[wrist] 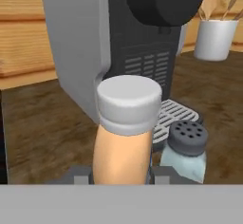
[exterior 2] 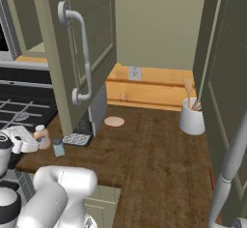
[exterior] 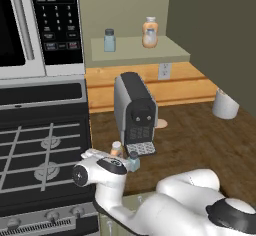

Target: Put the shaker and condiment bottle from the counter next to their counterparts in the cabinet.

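Gripper [wrist: 121, 178]: closed around the condiment bottle [wrist: 124, 133], low on its body. Condiment bottle: upright, long axis vertical, white cap uppermost, at the front of the worktop [exterior: 200, 140] before the coffee machine [exterior: 134, 111]. Shaker [wrist: 186, 149]: upright, dark cap up, just beside the bottle. Counterparts, shaker [exterior: 109, 40] and bottle [exterior: 149, 32]: upright, apart, on the cabinet [exterior: 145, 50] shelf.

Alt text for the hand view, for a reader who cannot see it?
Close up, the end effector is shut on the condiment bottle, orange-tan with a white cap. The shaker stands right of it in the picture, before the coffee machine, with a white utensil holder farther back on the counter.
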